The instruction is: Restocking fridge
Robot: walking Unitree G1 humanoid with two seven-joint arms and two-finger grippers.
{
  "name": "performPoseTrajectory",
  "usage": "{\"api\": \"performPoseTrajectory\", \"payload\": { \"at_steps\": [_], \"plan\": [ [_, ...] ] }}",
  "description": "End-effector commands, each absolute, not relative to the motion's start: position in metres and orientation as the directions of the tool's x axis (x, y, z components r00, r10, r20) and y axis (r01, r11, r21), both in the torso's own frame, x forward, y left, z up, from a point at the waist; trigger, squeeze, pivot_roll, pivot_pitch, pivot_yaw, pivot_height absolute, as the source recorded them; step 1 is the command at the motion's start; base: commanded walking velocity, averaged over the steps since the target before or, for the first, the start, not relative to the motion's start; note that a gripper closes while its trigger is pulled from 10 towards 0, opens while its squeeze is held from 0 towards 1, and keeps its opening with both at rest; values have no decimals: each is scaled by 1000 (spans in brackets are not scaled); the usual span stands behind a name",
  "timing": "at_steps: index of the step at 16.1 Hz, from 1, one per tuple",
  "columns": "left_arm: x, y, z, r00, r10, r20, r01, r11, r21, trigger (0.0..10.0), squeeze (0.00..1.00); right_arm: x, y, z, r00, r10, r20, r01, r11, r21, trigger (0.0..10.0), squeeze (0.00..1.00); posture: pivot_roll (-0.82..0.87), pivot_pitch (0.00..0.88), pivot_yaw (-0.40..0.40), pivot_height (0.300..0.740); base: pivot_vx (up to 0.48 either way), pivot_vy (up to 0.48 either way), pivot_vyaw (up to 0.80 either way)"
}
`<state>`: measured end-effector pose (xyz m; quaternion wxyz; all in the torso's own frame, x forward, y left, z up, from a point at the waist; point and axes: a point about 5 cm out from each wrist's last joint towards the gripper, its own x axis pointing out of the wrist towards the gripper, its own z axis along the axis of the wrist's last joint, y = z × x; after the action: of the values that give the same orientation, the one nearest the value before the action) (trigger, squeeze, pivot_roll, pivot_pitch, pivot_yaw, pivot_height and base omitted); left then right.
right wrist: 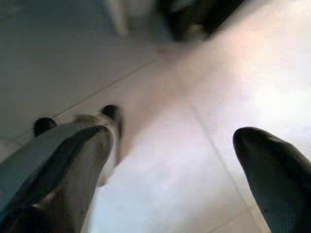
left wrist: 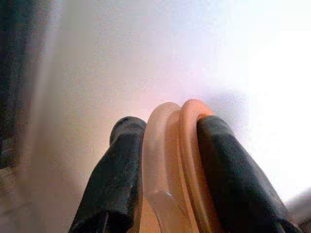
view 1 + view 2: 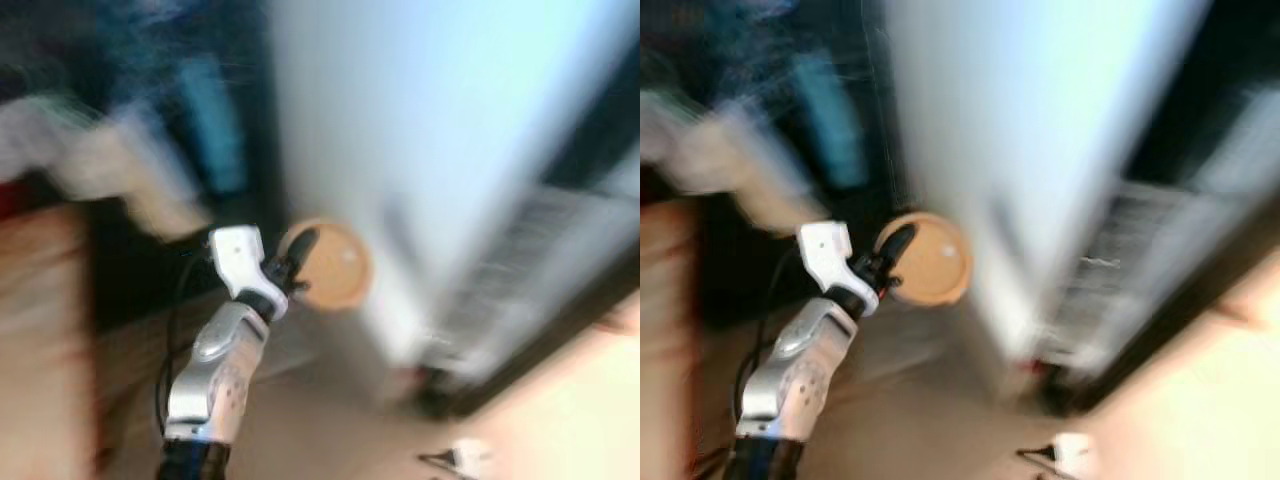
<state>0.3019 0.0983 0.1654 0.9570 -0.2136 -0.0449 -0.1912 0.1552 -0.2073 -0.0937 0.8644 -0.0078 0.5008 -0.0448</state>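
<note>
Left arm (image 3: 215, 375) is a shiny silver shell with a white block at the wrist, a black collar below it and a thin black cable looping alongside. Left gripper (image 3: 300, 262) has long, rounded, glossy black fingers (image 2: 116, 179).

Head cams are badly smeared, so I only get rough shapes. Big pale panel (image 3: 440, 130) runs tall through the middle — white, brightly lit, can't tell if it's a door or a wall. Dark zone (image 3: 130, 60) to its left with a blurred teal streak (image 3: 215, 125). Grey ribbed unit (image 3: 540, 260) low on the right. Floor (image 1: 204, 145) is light tile with visible grout lines — strong glare on one patch.
</note>
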Motion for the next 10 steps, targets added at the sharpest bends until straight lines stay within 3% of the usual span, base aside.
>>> {"api": "performPoseTrajectory", "payload": {
  "at_steps": [1, 3, 7, 10],
  "plan": [
    [301, 105, 165, 931, -324, 168, 364, 850, -380, 10000, 0, 145, -195, -100, 461, -53, -886, 61, 998, -28, 10000, 0, 14, 107, 39, 740, 0, 0, -769],
    [304, 109, 164, 940, -299, 161, 339, 858, -387, 10000, 0, 145, -195, -100, 466, -55, -883, 72, 997, -24, 10000, 0, 13, 107, 40, 740, 0, 0, -716],
    [314, 149, 137, 986, -158, 50, 166, 914, -371, 10000, 0, 146, -195, -99, 472, -62, -880, 82, 996, -26, 10000, 0, 11, 105, 43, 740, 0, 0, 0],
    [314, 175, 100, 985, -134, -113, 96, 951, -293, 10000, 0, 145, -194, -100, 472, -65, -879, 87, 996, -27, 10000, 0, 5, 100, 46, 740, 0, 0, 0]
  ]
}}
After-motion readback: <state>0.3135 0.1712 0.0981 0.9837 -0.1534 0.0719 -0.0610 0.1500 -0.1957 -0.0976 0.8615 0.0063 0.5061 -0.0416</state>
